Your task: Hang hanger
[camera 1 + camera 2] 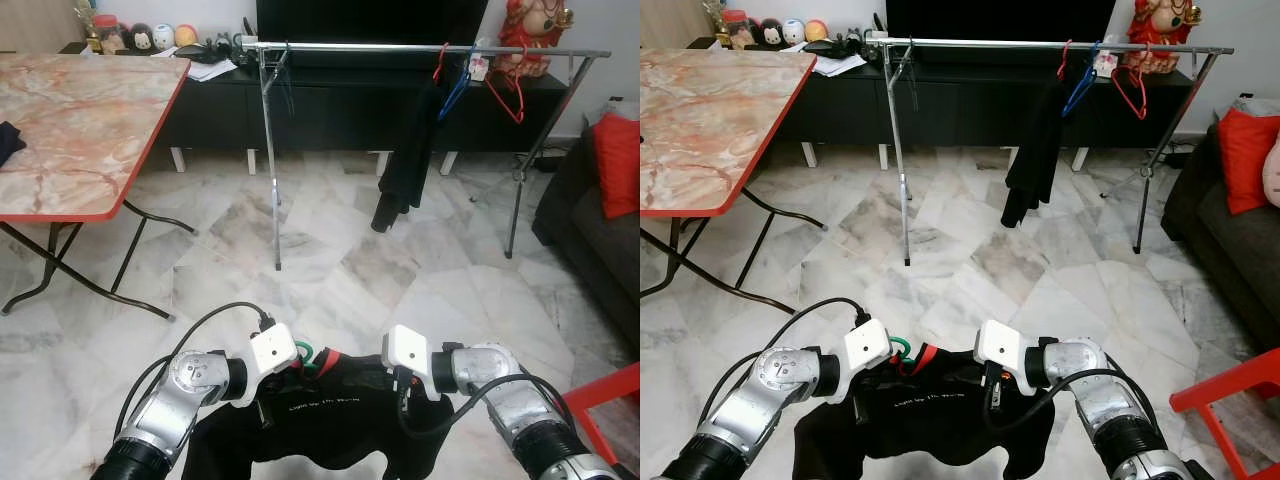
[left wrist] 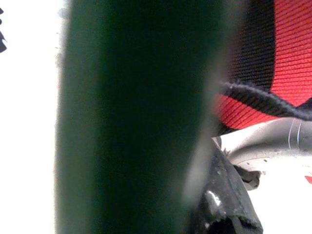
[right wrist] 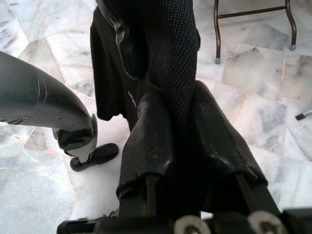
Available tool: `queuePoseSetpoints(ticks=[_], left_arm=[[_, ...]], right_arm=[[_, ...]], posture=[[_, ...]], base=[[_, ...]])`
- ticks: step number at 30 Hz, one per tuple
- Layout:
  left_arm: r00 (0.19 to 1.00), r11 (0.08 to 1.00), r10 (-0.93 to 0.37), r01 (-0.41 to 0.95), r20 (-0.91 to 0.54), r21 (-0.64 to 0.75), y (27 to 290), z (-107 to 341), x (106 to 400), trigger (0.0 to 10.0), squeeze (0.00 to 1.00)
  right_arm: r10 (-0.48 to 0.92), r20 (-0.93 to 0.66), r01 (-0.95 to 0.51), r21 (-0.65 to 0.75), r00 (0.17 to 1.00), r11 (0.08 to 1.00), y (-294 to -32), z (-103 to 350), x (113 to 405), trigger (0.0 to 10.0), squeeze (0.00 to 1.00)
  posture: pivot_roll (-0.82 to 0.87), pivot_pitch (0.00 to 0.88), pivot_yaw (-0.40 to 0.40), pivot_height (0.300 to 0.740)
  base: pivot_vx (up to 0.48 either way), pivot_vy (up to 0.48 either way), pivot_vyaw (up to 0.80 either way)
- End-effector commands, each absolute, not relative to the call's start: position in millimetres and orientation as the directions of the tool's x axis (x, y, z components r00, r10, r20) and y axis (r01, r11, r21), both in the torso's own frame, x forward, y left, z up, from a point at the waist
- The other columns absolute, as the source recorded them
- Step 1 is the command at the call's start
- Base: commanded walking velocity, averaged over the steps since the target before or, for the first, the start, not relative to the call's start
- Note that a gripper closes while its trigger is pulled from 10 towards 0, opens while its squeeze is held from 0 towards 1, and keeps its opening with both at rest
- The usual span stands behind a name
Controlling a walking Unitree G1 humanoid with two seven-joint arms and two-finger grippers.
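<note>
Hanger [image 1: 308, 357], green at its hook, sits inside a black garment [image 1: 330, 415] held between both arms, well short of the clothes rail [image 1: 420, 47]. The right gripper [image 3: 178, 146] is clamped tight on the garment's fabric. The left gripper [image 1: 262, 408] is at the garment's neck; its fingers are closed on the hanger.

Home living room: marble tile floor [image 1: 330, 270], long black TV console [image 1: 330, 105] at 12 o'clock with plush toys [image 1: 150, 37], dark sofa [image 1: 600, 225] with red cushion [image 1: 620, 160] at 3 o'clock, folding table [image 1: 80, 120] at 10 o'clock, metal clothes rack [image 1: 400, 47].
</note>
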State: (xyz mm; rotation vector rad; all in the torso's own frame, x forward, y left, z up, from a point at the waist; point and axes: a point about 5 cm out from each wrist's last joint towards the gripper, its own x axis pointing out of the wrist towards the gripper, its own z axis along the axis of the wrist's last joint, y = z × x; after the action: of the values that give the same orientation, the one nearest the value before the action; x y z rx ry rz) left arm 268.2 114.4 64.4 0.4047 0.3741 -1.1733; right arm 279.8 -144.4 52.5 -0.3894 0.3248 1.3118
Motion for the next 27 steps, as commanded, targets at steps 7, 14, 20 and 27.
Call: queuePoseSetpoints(ticks=[7,14,20,27], left_arm=[[0.309,0.301,-0.827,0.949,-0.470,0.094,105,62,266,0.0,0.00],[0.322,0.305,-0.812,0.945,-0.486,0.117,108,60,268,0.0,0.00],[0.334,0.307,-0.784,0.941,-0.523,0.141,117,56,268,0.0,0.00],[0.374,0.329,-0.758,0.927,-0.535,0.182,124,57,274,0.0,0.00]], right_arm=[[0.898,-0.405,-0.985,-0.072,0.172,0.156,-135,60,280,10.0,1.00],[0.853,-0.500,-0.988,-0.100,0.151,0.116,-147,54,277,10.0,1.00],[0.823,-0.535,-0.980,-0.147,0.192,0.132,-156,59,283,10.0,1.00],[0.696,-0.622,-0.928,-0.317,0.358,0.194,-185,69,301,10.0,1.00]], posture=[[-0.02,0.000,-0.086,0.740],[-0.02,0.000,-0.090,0.740],[-0.02,0.000,-0.093,0.740],[-0.03,0.000,-0.088,0.740]], base=[[0.000,0.000,0.00],[0.000,0.000,0.00],[0.000,0.000,0.00],[0.000,0.000,0.00]])
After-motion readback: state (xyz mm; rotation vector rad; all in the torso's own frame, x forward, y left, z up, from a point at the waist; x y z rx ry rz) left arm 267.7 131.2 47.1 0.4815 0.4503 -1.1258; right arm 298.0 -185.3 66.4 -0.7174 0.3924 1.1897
